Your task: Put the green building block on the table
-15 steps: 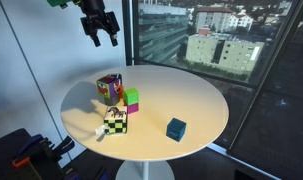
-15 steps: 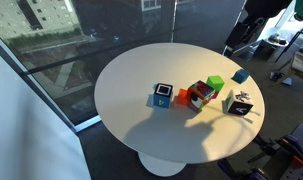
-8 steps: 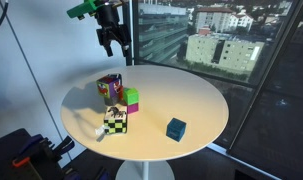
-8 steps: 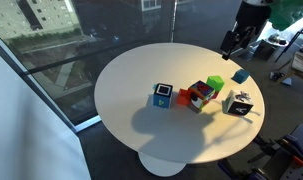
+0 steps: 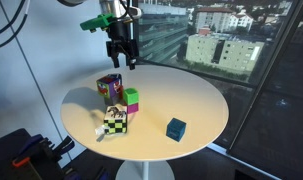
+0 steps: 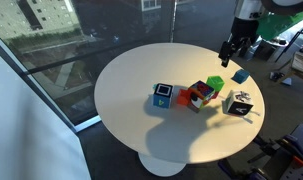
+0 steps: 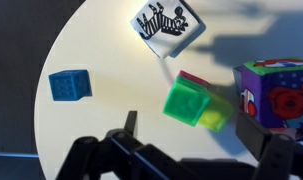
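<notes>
The green building block [image 5: 132, 95] is a small lime cube sitting on top of a magenta block [image 5: 132, 107], on the left part of the round off-white table [image 5: 191, 95]. It also shows in an exterior view [image 6: 215, 82] and in the wrist view [image 7: 186, 102]. My gripper [image 5: 121, 55] hangs open and empty above the blocks, a little behind them, and also shows in an exterior view [image 6: 229, 52]. In the wrist view its two fingers [image 7: 196, 135] stand apart below the green block, touching nothing.
Near the green block are a green-and-black checkered cube [image 5: 114, 121], a many-coloured picture cube [image 5: 109, 88] and a dark teal cube [image 5: 176, 128] standing apart. A blue-and-white cube [image 6: 163, 95] is also on the table. Window glass is behind the table.
My arm has moved from beyond the table's edge in over the table and lower, towards the group of blocks. The gripper stays open. The blocks have not moved.
</notes>
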